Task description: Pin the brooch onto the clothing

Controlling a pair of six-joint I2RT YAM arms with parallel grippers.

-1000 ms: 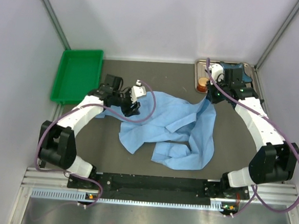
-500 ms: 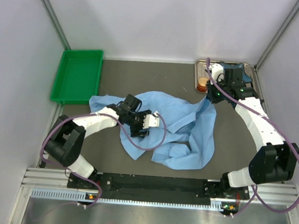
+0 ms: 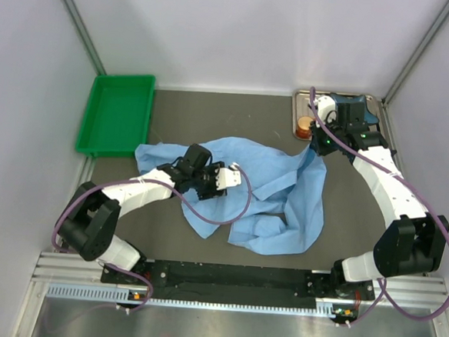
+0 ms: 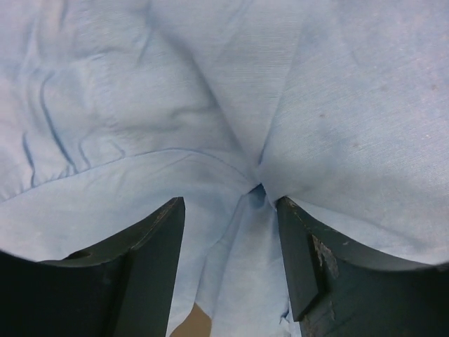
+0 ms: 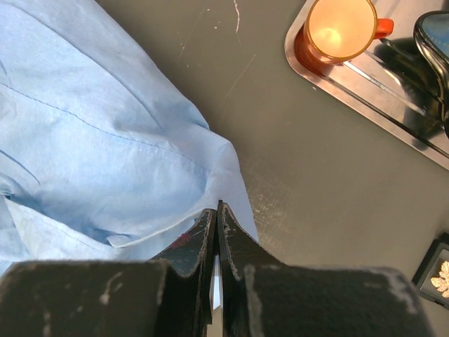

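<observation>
The clothing [image 3: 285,188] is a light blue shirt lying crumpled on the dark table, and it fills the left wrist view [image 4: 210,105]. My left gripper [image 3: 208,185] is down on its middle and open [image 4: 228,203], its fingers either side of a raised fold. My right gripper [image 3: 318,146] is at the shirt's far right corner. Its jaws [image 5: 218,205] are shut on the shirt's hem [image 5: 91,126]. The brooch [image 5: 442,276], small and gold-pale, lies in a black case at the right edge of the right wrist view.
A metal tray [image 3: 298,104] at the back right holds an orange cup [image 3: 303,126] [image 5: 340,28] and a dark dish [image 5: 435,35]. A green bin [image 3: 117,111] stands at the back left. Grey walls close in both sides.
My left arm moved a little across and down over the shirt's middle, and it still lies across the shirt's left part. The right arm has not moved.
</observation>
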